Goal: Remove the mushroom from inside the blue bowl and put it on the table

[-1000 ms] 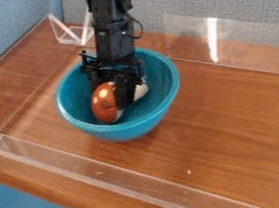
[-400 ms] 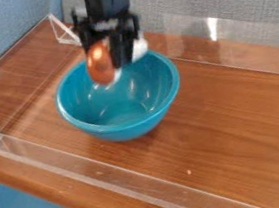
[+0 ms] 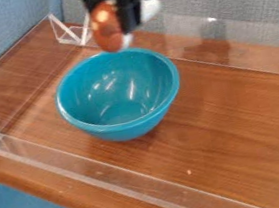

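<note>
A polished brown table (image 3: 225, 111) with a visible wood grain is shown, edged by low walls of clear acrylic (image 3: 142, 182) that catch pale reflections along their top rims. Behind the far edge a grey-blue textured wall covering is seen.

A round, deep blue bowl (image 3: 119, 98) of glossy turquoise plastic is set toward the table's far-left part, nearer the far edge than the near one. Its surface is smooth and plain, with bright highlights on the inner wall. Nothing is seen lying inside it; the hollow is bare down to its bottom.

The mushroom (image 3: 110, 27) is held in the air above the bowl's far rim, clear of the bowl and of the tabletop. Its rounded orange-brown cap is shiny and slightly blurred, and a cream-white part of the stem is glimpsed at the right side of the cap. It is much smaller than the bowl.

The dark gripper (image 3: 117, 21) is seen entering from the top of the view, pointing downward, and its fingers are clenched on the mushroom, one on each side of it. The upper part of the arm is cut off by the top edge.
</note>
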Robot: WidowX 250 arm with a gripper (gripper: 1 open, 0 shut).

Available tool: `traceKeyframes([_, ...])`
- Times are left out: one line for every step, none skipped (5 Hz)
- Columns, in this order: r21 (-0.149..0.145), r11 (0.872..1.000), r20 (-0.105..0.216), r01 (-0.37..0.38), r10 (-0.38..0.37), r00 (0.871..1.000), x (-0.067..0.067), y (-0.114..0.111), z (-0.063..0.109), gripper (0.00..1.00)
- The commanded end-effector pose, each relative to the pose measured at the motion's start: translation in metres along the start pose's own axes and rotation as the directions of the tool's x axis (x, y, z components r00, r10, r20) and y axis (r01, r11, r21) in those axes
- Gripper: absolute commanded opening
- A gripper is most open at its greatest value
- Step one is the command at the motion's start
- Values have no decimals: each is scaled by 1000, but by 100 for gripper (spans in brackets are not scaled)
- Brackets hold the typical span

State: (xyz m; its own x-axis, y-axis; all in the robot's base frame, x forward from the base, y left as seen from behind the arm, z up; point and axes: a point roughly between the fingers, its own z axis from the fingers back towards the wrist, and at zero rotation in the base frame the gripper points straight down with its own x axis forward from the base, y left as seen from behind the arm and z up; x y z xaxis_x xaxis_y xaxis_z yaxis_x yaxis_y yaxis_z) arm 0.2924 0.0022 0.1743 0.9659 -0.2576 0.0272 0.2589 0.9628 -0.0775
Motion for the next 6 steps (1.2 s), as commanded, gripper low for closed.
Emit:
traceKeyframes([2, 998, 37, 56, -56, 998, 0, -40, 6, 0])
traceKeyframes([-10, 992, 17, 127, -127, 992, 6, -78, -9, 0])
traceKeyframes([-20, 982, -11, 186, -187, 982, 9, -111, -26, 0])
traceKeyframes([-16, 982, -45, 187, -188, 981, -6, -118, -46, 0])
traceKeyframes([-21, 985, -79, 172, -173, 982, -16, -113, -67, 0])
traceKeyframes([-17, 985, -106, 171, -172, 979, -19, -105, -86, 0])
